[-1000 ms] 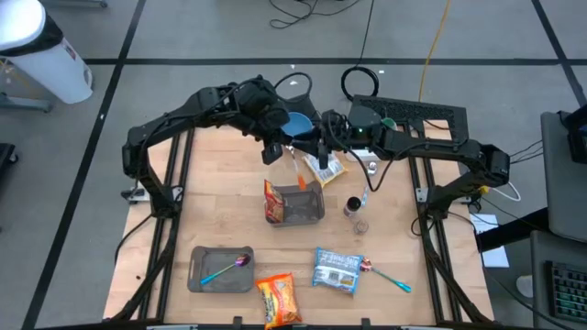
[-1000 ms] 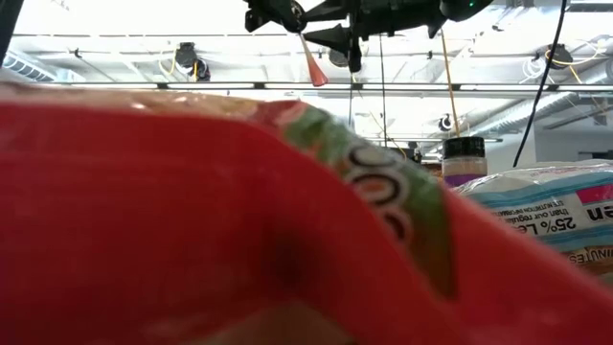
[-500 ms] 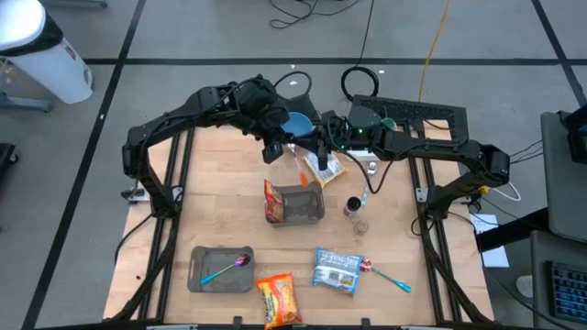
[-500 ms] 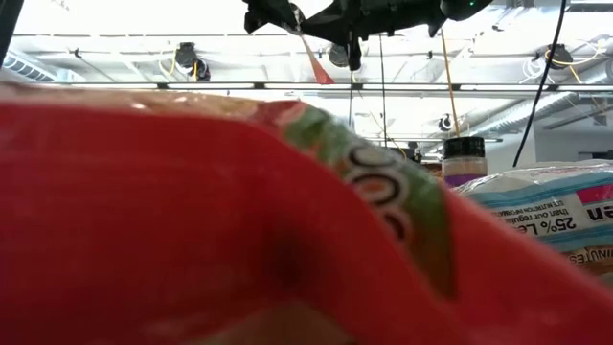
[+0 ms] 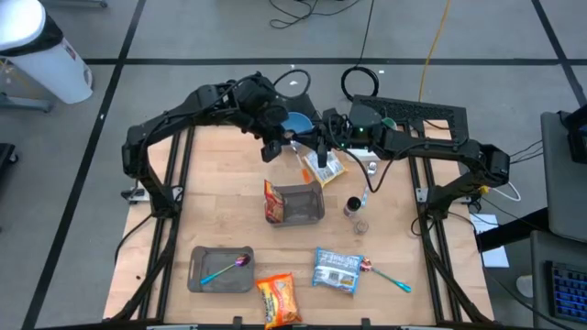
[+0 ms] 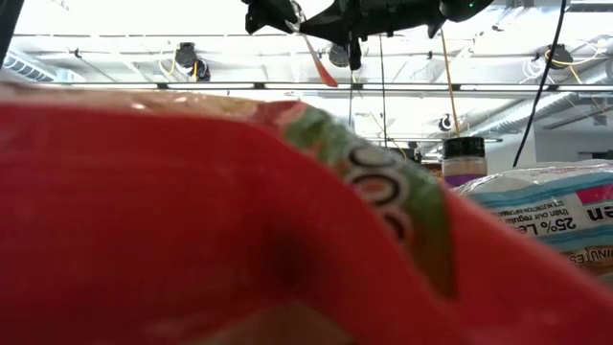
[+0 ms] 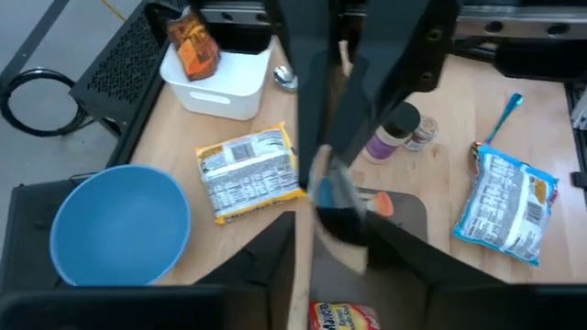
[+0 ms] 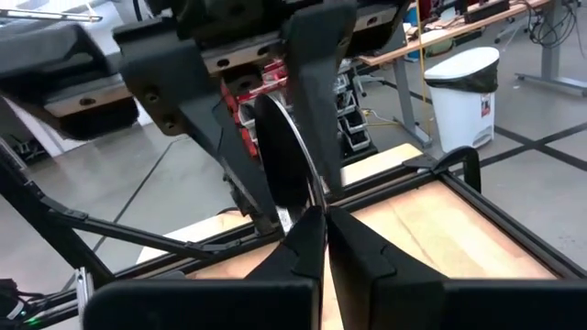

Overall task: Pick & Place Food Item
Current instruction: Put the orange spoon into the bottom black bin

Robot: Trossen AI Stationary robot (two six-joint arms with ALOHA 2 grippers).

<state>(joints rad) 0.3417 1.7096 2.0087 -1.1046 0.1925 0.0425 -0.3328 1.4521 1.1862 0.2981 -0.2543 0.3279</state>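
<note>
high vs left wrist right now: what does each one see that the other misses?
Only high: the near-left tray with a spoon in it, and the red noodle pack at the near edge.

Only left wrist: the white bin with an orange pack inside; from above the right arm largely covers that spot.

Both: blue bowl, jar, blue-white pack, and the spatula above the middle tray.

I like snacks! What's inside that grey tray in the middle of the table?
In the high view, a red snack packet leans in the left end of the grey mesh tray. The rest looks bare. What's under the packet is hidden.
</note>
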